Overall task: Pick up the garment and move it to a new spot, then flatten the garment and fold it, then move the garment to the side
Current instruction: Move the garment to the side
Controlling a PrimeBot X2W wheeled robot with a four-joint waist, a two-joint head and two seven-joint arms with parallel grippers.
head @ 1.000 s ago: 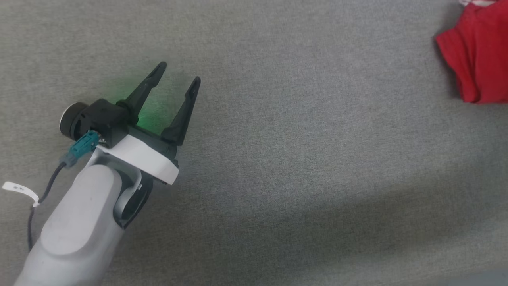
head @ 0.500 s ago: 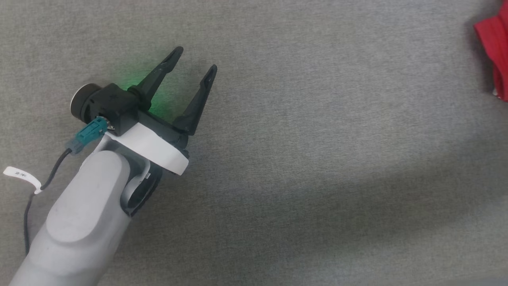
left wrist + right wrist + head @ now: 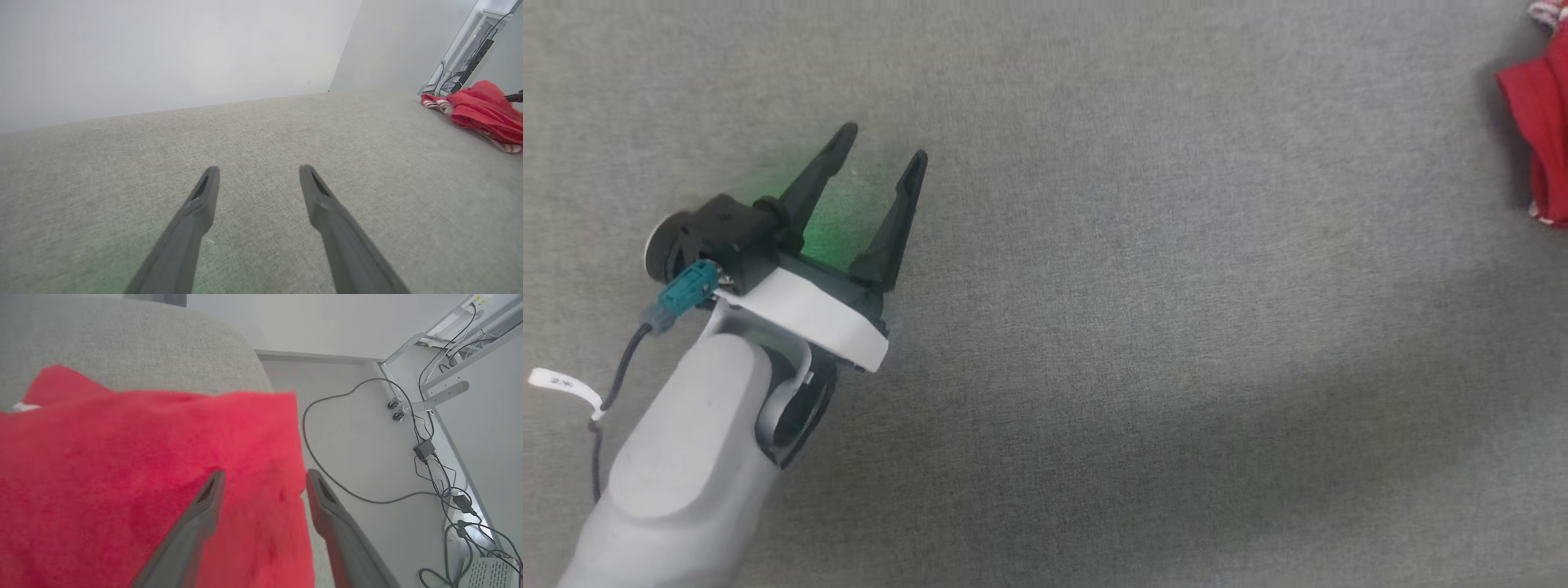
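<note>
The garment [image 3: 1547, 106] is a crumpled red heap with striped trim, lying at the far right edge of the grey fabric surface [image 3: 1135, 286]. In the left wrist view the garment [image 3: 482, 108] sits far off to the right. My left gripper [image 3: 884, 143] hovers at the upper left, open and empty, its fingers [image 3: 258, 169] spread above bare fabric. In the right wrist view my right gripper [image 3: 265, 473] stands open directly over the red garment [image 3: 122, 477], which looks blurred beneath the fingers. The shirt's print is hidden.
The surface's rounded edge [image 3: 261, 375] runs just beyond the garment. Past it lies a pale floor with loose cables [image 3: 347, 416] and a metal frame leg [image 3: 441, 394]. A pale wall [image 3: 163, 53] backs the surface.
In the head view the garment has slid right, so less of it shows, and striped trim now peeks out at the top. The left gripper stays open, at nearly the same place.
</note>
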